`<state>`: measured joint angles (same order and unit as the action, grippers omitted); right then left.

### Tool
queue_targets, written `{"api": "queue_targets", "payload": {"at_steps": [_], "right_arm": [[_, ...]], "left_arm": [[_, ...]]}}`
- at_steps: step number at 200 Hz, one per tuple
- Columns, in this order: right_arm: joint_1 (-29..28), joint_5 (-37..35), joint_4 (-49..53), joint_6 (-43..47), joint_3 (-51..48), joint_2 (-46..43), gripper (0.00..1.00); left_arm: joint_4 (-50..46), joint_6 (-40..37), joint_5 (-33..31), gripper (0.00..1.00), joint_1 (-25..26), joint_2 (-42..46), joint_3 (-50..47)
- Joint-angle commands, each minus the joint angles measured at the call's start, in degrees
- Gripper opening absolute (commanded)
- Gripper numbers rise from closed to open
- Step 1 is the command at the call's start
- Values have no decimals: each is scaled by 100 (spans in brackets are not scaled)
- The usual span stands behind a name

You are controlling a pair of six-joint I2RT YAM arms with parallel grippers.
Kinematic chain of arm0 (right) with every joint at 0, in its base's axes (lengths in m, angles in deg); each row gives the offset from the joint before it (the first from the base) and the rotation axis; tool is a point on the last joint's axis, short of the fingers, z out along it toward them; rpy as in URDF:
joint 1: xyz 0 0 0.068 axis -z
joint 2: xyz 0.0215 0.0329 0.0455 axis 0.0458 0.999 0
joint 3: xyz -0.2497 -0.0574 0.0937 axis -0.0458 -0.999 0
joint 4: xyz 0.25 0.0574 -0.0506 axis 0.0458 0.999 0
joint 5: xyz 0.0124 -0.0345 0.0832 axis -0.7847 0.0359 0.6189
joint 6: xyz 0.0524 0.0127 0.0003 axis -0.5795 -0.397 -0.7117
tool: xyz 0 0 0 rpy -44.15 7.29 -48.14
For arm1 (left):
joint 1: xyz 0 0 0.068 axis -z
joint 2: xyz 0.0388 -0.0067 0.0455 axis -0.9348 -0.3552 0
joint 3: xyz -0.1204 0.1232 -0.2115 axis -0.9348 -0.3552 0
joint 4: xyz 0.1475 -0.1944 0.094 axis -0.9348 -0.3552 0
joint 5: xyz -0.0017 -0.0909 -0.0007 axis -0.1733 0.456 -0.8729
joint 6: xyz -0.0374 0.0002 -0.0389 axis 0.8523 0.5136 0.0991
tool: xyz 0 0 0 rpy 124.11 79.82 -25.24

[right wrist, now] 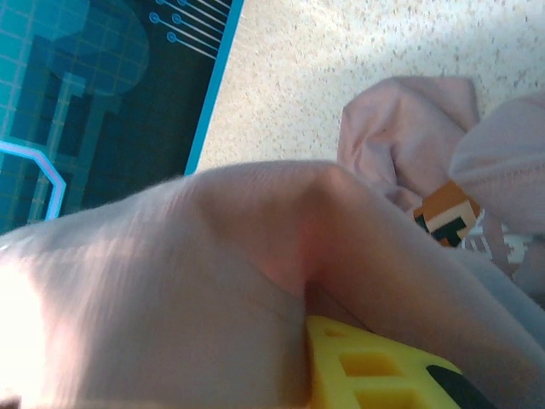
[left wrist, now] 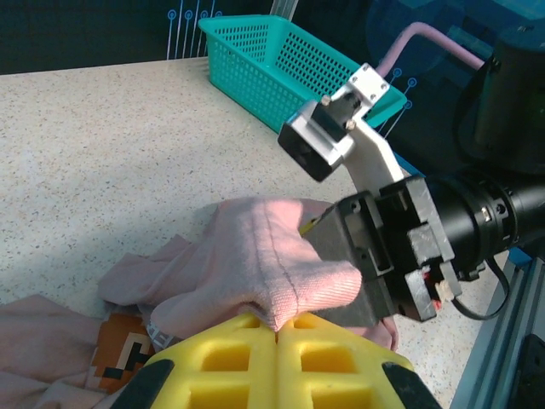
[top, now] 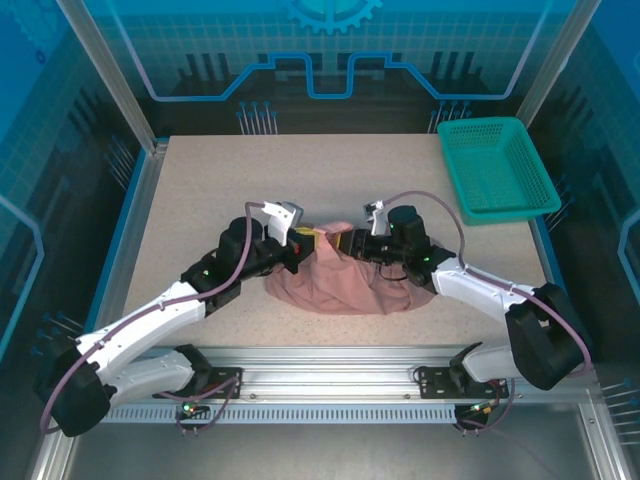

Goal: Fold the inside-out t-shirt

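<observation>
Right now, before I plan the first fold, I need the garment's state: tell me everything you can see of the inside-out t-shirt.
The inside-out t-shirt is dusty salmon-pink soft cloth with a stitched seam showing, crumpled in a heap on the speckled table, not yet folded. An orange, brown and white blocky printed mark peeks out among the wrinkles. The left gripper pinches a raised fold; more cloth drapes over the right gripper, whose grip is hidden.

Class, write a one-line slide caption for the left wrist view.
Left gripper pinching a raised fold of the pink t-shirt above the speckled table, teal basket behind.
</observation>
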<state>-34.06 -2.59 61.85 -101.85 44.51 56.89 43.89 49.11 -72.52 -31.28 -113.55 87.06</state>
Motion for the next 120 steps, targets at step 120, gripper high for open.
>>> {"api": "queue_targets", "payload": {"at_steps": [120], "right_arm": [[219,-1005,2366,1796,650,-879,0]], "left_arm": [[78,43,-436,0,-161,378,-368]]}}
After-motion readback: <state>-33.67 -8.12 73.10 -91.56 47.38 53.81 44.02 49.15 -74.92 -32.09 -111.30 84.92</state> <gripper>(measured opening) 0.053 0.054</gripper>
